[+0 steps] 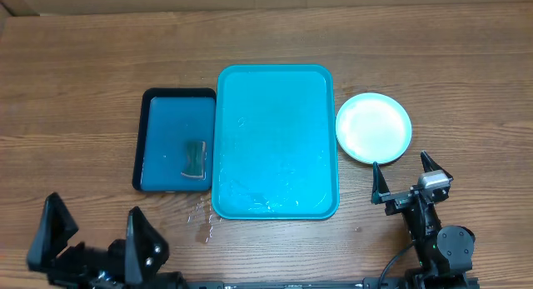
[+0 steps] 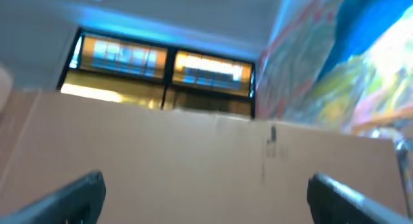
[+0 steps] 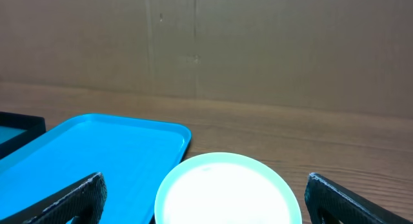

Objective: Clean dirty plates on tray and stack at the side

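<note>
The turquoise tray [image 1: 275, 89] lies in the middle of the table with nothing on it but a few wet marks near its front edge. A pale blue-green plate [image 1: 373, 127] rests on the wood just right of the tray; whether more plates lie under it I cannot tell. My right gripper [image 1: 405, 176] stands open just in front of that plate, apart from it. In the right wrist view the plate [image 3: 226, 192] sits low between the wide fingers [image 3: 74, 199], beside the tray [image 3: 97, 153]. My left gripper [image 1: 93, 236] is open at the front left, holding nothing. Its own view shows its open gripper [image 2: 206, 204] against cardboard.
A smaller dark blue tray [image 1: 166, 114] lies against the turquoise tray's left side, with a green sponge [image 1: 194, 158] in it. Water drops [image 1: 201, 216] dot the wood in front of it. A cardboard wall [image 3: 258, 50] closes off the back of the table.
</note>
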